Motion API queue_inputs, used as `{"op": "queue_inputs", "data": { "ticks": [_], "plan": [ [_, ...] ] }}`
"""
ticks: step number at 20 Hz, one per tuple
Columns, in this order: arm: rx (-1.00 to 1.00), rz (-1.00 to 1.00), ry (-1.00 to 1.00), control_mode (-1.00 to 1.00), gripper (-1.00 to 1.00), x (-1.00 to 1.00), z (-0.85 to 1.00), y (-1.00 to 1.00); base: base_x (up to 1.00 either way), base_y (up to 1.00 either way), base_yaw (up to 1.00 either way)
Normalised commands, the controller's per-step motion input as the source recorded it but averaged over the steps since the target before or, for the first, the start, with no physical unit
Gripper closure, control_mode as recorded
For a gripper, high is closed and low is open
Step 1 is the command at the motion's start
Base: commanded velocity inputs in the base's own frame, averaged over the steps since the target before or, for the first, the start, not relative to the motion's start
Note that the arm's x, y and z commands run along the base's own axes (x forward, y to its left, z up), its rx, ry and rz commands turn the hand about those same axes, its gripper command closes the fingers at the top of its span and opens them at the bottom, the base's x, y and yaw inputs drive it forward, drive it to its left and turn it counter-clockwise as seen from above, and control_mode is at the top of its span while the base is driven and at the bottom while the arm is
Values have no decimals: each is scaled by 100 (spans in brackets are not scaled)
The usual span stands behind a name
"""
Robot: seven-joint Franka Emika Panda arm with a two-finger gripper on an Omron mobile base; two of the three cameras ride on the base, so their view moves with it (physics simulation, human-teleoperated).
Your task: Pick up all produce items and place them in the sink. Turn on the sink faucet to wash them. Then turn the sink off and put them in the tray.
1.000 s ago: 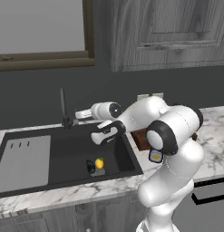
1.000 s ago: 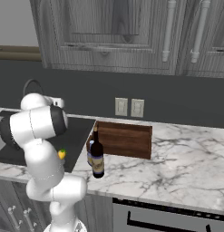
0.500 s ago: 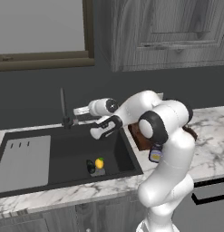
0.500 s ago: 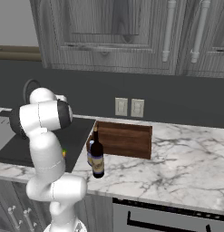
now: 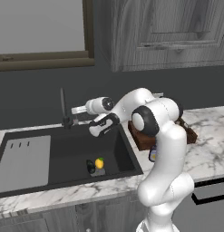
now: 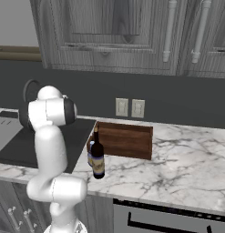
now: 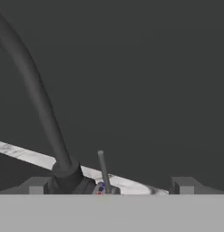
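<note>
The yellow lemon-like fruit and the dark green oval item lie side by side on the floor of the dark sink, near its front right. My gripper hovers over the sink's back rim, just right of the faucet. In the hand view my gripper is open, its fingertips wide apart. The faucet's curved spout rises at the left, and its thin lever stands upright between the tips. The brown wooden tray sits on the counter right of the sink.
A dark wine bottle and a small blue-capped bottle stand in front of the tray's left end. The lighter drainboard panel fills the sink's left part. A dark wall runs close behind the faucet. Marble counter stretches to the right.
My hand has moved a little left and closer to the faucet base, with the elbow swinging up. The produce and the bottles have not moved. The jaws have stayed open.
</note>
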Motion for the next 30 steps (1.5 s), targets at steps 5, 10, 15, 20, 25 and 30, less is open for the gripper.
{"op": "queue_inputs", "data": {
  "ticks": [5, 10, 15, 20, 25, 30],
  "plan": [
    [0, 0, 2, -100, -100, 23, -21, 17, 0, 0, 0],
    [0, 0, 0, -100, -100, 2, -5, 5, 0, 0, 0],
    [0, 0, 1, -100, -100, 6, -16, 15, 0, 0, 0],
    [0, 0, 2, -100, -100, 9, -20, 28, 0, 0, 0],
    [0, 0, 1, -100, -100, 2, -6, 20, 0, 0, 0],
    [0, 0, 1, -100, -100, 1, -14, 28, 0, 0, 0]
  ]
}}
